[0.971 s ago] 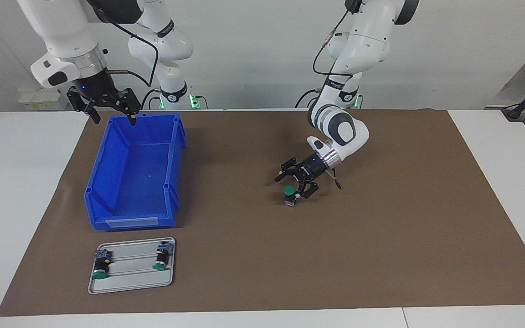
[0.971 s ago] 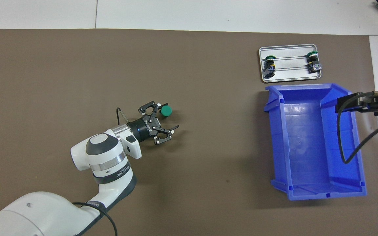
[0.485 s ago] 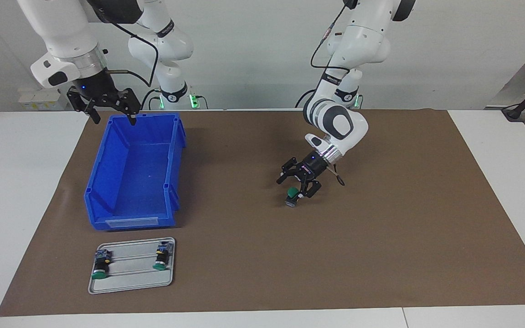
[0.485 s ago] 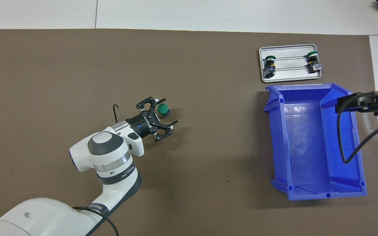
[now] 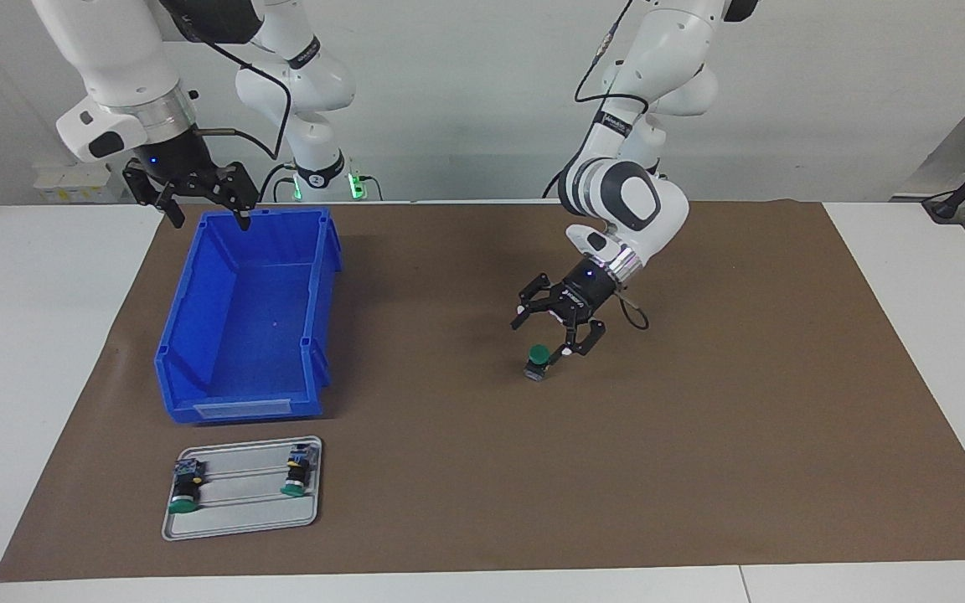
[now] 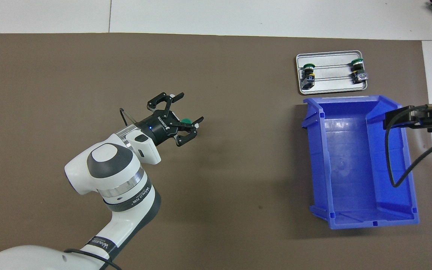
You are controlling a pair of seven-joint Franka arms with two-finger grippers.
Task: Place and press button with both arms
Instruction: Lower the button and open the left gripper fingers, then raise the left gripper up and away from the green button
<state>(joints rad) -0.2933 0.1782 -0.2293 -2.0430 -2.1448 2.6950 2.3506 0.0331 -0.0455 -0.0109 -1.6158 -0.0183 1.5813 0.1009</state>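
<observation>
right hand [image 5: 202, 201]: upper left of facing view, spread, over blue bin [image 5: 250, 314] rim | tray [image 5: 239, 499]: lower left, two switches | button [image 5: 538, 359]: centre, upright on brown mat | left hand [image 5: 549, 331]: released, just above it

Overhead view: left end effector [image 6: 184, 108] covers most of the button [image 6: 186, 120]; only a sliver of green cap shows. Right end effector cut off by the picture's edge there; just cable and a dark stub over the bin [image 6: 362, 165]. Two switches [image 5: 185, 488] on the tray [image 5: 239, 523] too small to read. Upper arm links run off the top of the facing view.
</observation>
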